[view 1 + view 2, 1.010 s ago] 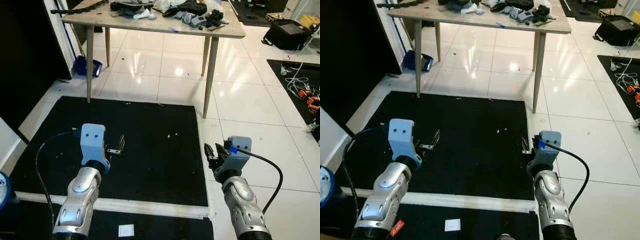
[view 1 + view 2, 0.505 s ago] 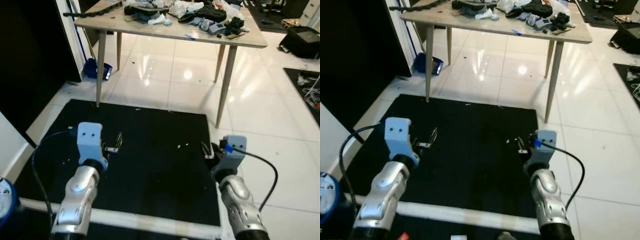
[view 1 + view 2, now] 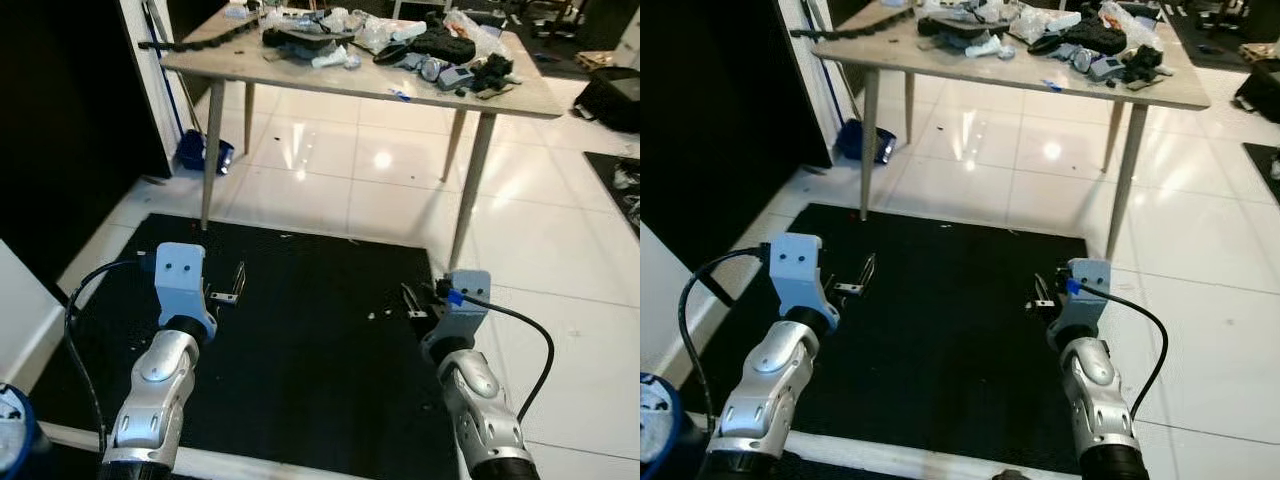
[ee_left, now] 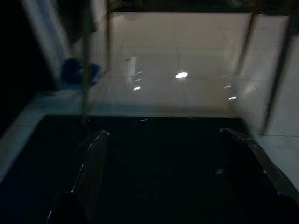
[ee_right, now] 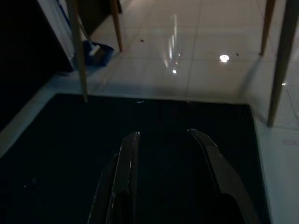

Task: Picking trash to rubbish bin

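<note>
Crumpled wrappers and other clutter (image 3: 380, 35) lie on a wooden table (image 3: 300, 75) ahead of me. A few small white scraps (image 3: 372, 315) dot the black mat (image 3: 300, 370) on the floor. My left gripper (image 3: 233, 285) hovers over the mat's left side, its fingers (image 4: 93, 158) spread wide and empty. Near the mat's right edge my right gripper (image 3: 412, 300) is open too, with nothing between its fingers (image 5: 126, 168).
A blue dustpan (image 3: 195, 155) rests by the table's left leg, next to a dark wall. A blue and white round object (image 3: 652, 420) sits at my lower left. A strip of white tape (image 3: 890, 455) borders the mat. A black bag (image 3: 612, 92) lies far right.
The whole picture has slid downward, so the camera has moved toward the table. Both grippers keep the same pose and opening.
</note>
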`<state>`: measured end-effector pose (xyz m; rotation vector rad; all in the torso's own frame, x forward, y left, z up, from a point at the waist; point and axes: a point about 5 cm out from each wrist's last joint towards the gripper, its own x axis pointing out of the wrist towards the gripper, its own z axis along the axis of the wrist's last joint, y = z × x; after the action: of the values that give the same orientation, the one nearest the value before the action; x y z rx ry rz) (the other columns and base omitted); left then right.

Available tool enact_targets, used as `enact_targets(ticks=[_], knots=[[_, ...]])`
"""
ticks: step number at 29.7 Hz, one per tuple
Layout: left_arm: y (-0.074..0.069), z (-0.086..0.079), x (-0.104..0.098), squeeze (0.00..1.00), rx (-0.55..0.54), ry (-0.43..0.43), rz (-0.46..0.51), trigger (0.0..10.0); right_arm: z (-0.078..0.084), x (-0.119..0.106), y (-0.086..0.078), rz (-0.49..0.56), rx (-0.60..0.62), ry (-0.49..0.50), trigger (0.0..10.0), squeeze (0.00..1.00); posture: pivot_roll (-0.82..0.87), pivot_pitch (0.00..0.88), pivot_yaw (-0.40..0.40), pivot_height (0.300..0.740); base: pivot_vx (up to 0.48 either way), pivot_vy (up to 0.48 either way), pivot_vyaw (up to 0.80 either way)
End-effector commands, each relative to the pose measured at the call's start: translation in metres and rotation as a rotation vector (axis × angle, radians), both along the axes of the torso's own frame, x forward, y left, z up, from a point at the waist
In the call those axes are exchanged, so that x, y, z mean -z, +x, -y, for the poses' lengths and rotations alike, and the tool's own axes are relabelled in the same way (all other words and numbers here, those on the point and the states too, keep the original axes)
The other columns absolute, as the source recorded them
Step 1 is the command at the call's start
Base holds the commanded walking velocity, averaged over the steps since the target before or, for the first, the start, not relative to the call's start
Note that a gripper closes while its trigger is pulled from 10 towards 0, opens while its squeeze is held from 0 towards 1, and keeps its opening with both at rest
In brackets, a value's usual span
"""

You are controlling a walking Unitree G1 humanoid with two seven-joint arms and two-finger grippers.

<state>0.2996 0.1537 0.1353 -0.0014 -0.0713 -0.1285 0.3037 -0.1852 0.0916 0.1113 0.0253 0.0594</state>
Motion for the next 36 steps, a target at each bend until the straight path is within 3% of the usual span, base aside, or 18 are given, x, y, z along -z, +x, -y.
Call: enact_targets(ticks=[1,28,36], knots=[[-0.0024,-0.0031,0.0068,0.0,-0.009,-0.005,-0.026,10.0,0.0013,0.0014,-0.0004,-0.004,0.013,0.014,10.0,0.0,0.03,0.138,0.003,0.74,0.345,0.0,0.0],[-0.0033,-0.0029,0.0069,0.0,-0.011,-0.005,-0.026,10.0,0.0029,0.0013,0.0,-0.012,0.021,0.027,10.0,0.0,0.03,0.151,-0.005,0.74,0.34,0.0,0.0],[-0.0032,-0.0027,0.0067,0.0,-0.009,-0.004,-0.026,10.0,0.0031,0.0006,0.0007,-0.01,0.026,0.035,10.0,0.0,0.03,0.153,-0.003,0.74,0.338,0.0,-0.75]])
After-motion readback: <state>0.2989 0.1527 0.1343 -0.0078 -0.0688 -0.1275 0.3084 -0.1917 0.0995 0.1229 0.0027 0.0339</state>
